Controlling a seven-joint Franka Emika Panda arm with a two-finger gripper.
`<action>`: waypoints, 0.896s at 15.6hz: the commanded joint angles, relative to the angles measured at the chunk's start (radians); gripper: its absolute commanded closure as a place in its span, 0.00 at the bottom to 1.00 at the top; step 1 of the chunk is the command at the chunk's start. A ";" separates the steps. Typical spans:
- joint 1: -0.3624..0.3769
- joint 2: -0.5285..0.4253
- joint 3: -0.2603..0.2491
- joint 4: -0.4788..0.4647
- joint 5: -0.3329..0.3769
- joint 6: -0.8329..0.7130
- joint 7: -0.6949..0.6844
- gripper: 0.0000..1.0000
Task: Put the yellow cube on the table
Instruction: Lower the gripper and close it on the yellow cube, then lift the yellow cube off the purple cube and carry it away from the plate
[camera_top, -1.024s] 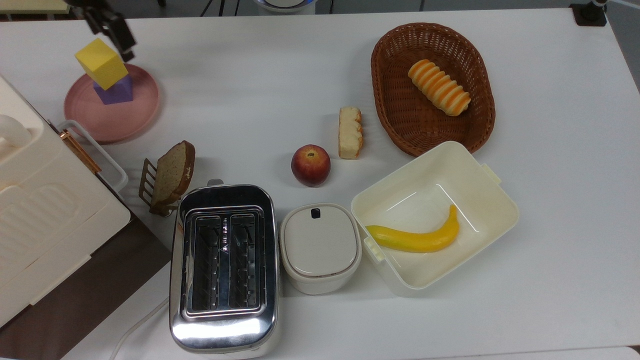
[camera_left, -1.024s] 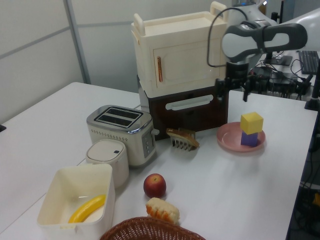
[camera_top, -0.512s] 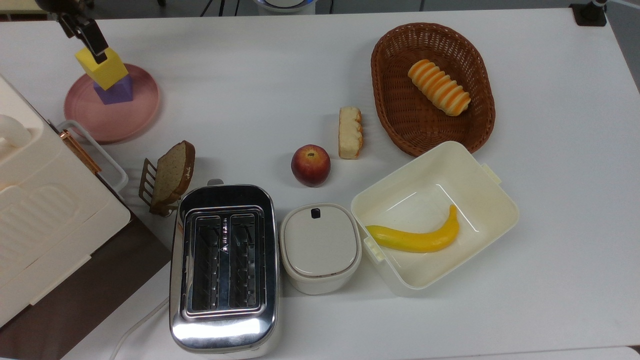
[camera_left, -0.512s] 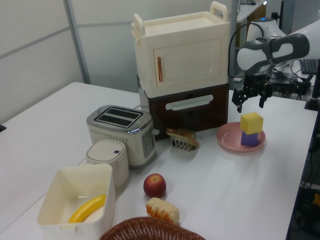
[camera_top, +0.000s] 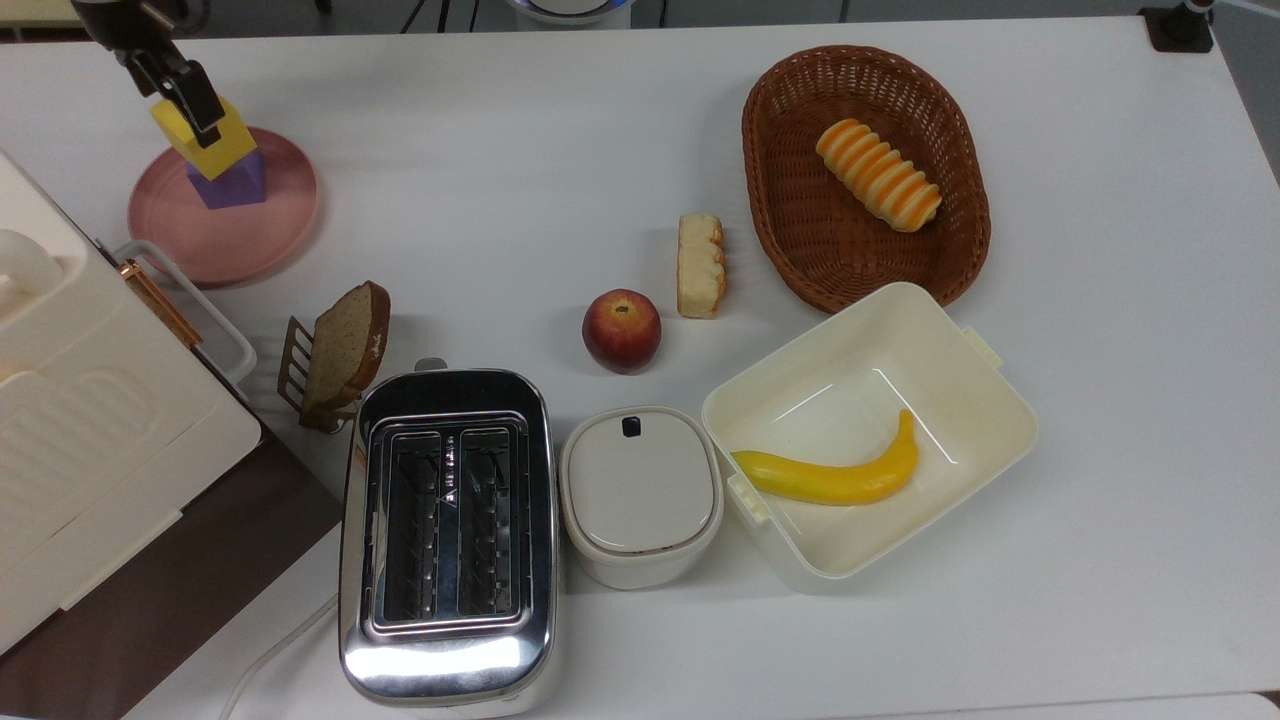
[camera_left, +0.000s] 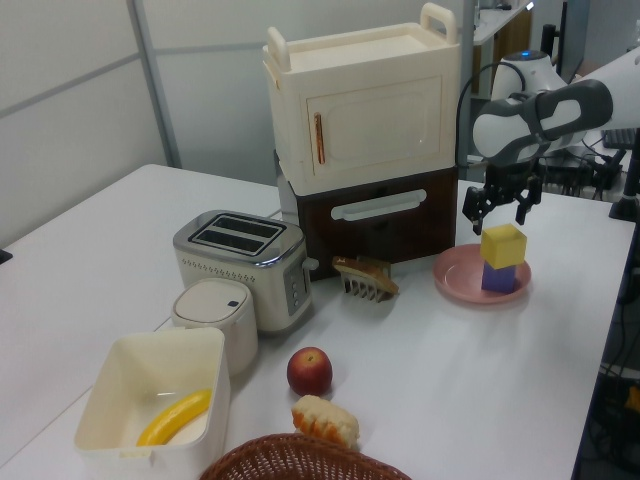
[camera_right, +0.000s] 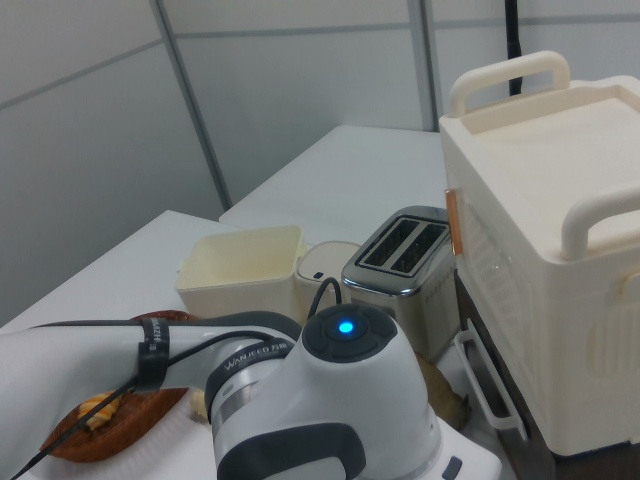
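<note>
Lower than a second ago, the gripper (camera_left: 502, 207) hangs spread and empty over the yellow cube (camera_left: 503, 245), a light, rigid-looking, sharp-edged block best pinched across opposite flat faces.

arm: white links, forearm level in the left view | wrist: bent down, gripper vertical | gripper (camera_left: 500, 207): fingers spread apart, pointing down, nothing held | top view: gripper (camera_top: 195, 105) at upper left
</note>
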 joint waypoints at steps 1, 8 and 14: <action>0.015 -0.009 -0.011 -0.039 -0.013 0.043 -0.016 0.00; 0.013 -0.010 -0.011 -0.073 -0.010 0.092 -0.100 0.73; 0.019 -0.026 -0.011 -0.069 0.000 0.081 -0.128 0.84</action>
